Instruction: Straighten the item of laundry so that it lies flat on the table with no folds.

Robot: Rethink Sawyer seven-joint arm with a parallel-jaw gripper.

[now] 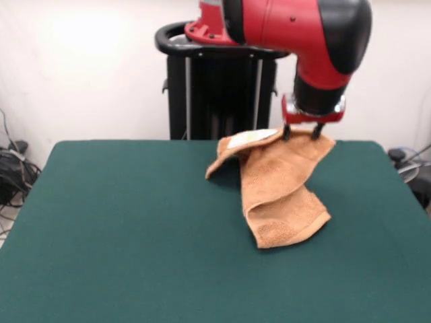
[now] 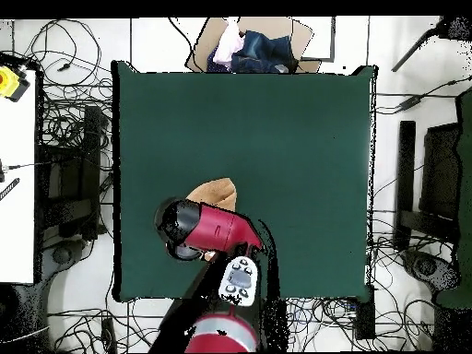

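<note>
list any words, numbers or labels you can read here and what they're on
Nothing here reads as text.
White label on the towel: any print on it is too blurred to read.
Button panel on the arm, overhead view: markings too small to read.
Gripper and table: no writing visible.

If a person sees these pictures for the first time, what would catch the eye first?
First comes the red and black arm, reaching down from above over the far side of the table. Under it, the gripper is open at the raised edge of the orange-tan towel, which hangs down in folds, its lower end on the green cloth. A white label shows near the lifted edge.
</note>
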